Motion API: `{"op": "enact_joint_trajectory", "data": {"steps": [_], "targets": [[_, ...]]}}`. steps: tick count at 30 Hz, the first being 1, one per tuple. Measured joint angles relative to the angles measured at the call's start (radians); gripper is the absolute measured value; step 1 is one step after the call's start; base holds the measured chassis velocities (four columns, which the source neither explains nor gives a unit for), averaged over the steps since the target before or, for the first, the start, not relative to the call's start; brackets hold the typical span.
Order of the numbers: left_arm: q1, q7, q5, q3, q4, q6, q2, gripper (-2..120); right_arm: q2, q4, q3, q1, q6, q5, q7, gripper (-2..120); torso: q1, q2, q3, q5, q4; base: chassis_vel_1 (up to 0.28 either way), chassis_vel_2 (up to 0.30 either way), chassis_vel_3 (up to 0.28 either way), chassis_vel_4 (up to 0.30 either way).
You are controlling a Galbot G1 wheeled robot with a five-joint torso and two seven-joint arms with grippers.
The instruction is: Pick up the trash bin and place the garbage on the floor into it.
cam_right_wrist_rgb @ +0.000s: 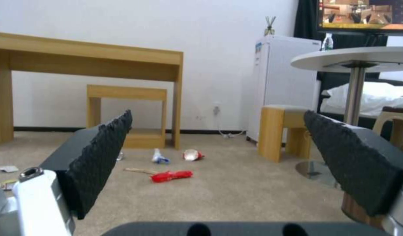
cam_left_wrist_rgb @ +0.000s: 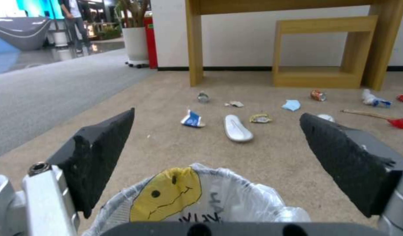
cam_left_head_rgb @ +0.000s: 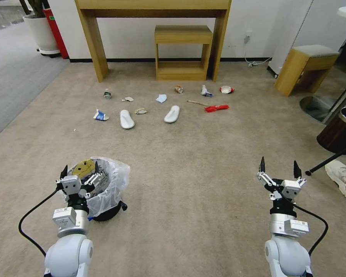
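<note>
Left tool [cam_left_head_rgb: 80, 170] hovers over the trash bin [cam_left_head_rgb: 113, 192], jaws apart — bin not yet lifted; right tool [cam_left_head_rgb: 279, 167] waits, jaws apart; garbage [cam_left_head_rgb: 127, 119] remains on the floor.

- Left gripper [cam_left_head_rgb: 80, 168] — black pointed fingers [cam_left_wrist_rgb: 103, 144] with rough pads, silver knuckles, a hex screw.
- Right gripper [cam_left_head_rgb: 278, 165] — built alike.
- White rounded forearms, grey wrist cuffs with small labels, looping black cables.

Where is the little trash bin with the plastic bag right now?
In the head view, the trash bin stands on the carpet at the robot's near left, directly under the open left gripper, well short of the scattered garbage.
</note>
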Motion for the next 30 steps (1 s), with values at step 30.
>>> {"op": "enact_joint_trajectory", "data": {"steps": [30], "targets": [[-0.005, 0.0, 0.001, 0.001, 0.013, -0.008, -0.002, 100, 0.014, -0.023, 0.015, 0.009, 0.022, -0.035, -0.01, 100, 0.0, 0.0, 0.0, 0.0, 0.0001, 0.077, 0.067, -0.072, -0.073]]}}
